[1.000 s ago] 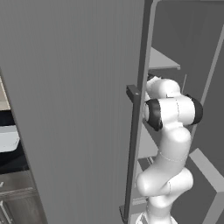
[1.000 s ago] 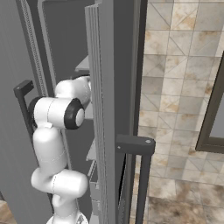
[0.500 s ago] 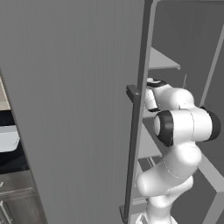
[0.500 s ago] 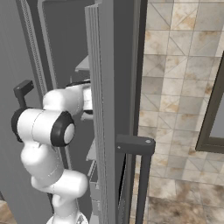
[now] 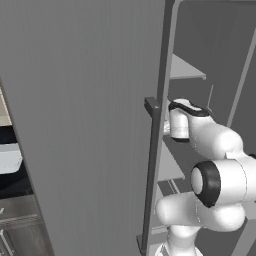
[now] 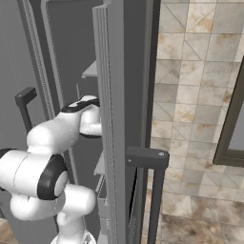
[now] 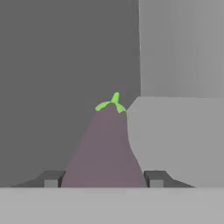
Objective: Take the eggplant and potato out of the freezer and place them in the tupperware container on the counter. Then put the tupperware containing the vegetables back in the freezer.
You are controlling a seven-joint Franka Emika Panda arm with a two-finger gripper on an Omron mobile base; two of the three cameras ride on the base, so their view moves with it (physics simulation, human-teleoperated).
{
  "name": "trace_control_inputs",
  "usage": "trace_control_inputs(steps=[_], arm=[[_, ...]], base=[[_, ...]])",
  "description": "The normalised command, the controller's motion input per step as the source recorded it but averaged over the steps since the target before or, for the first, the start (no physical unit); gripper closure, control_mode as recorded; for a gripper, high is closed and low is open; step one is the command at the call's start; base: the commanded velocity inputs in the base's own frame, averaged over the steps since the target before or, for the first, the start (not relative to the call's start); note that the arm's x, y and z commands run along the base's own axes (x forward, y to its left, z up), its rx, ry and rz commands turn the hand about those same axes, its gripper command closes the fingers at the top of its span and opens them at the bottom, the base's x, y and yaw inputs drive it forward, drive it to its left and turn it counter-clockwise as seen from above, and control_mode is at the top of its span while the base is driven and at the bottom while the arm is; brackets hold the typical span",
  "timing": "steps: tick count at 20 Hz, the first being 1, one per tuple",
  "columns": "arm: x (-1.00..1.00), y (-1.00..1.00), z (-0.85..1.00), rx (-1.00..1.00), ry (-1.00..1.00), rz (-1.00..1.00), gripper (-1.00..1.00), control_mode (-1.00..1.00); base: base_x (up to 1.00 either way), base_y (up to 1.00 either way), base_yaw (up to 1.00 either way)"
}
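Since the earlier frames, the arm's elbow joint has been swung outward and lowered toward the cameras, while the forearm has been drawn back from the freezer (image 5: 90,125) shelves; the cameras themselves have not shifted. In the hand view the claw (image 7: 103,179) is seen closed on the eggplant (image 7: 104,151), with one dark fingertip pressed at each flank of the purple body. The eggplant is pointed away from the camera, its bright green stem tip at the far end. Beyond it, plain grey freezer walls are shown, with a lighter panel on the right of that view. Whether the eggplant is lifted clear of a shelf cannot be told. In both base views the wrist is tucked inside the freezer behind the ribbed door edge, beside a grey shelf (image 5: 186,69). No writing or brand can be read anywhere. Beige stone tiling (image 6: 200,95) is seen to the right of the freezer.
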Motion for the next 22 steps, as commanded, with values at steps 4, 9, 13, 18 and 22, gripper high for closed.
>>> trace_control_inputs(steps=[4, 9, 13, 18, 22], arm=[[-0.78, -0.10, 0.68, -0.01, -0.18, -0.04, 1.00, -1.00], [-0.86, -0.08, 0.80, -0.01, -0.17, -0.03, 1.00, -1.00], [-0.95, -0.06, 0.81, -0.01, -0.16, -0.01, 1.00, -1.00], [-0.87, -0.06, 0.80, 0.00, -0.10, -0.01, 1.00, -1.00], [-0.87, -0.06, 0.79, 0.00, -0.03, -0.01, 1.00, -1.00]], base=[[0.00, 0.00, 0.00], [0.00, 0.00, 0.00], [0.00, 0.00, 0.00], [0.00, 0.00, 0.00], [0.00, 0.00, 0.00]])
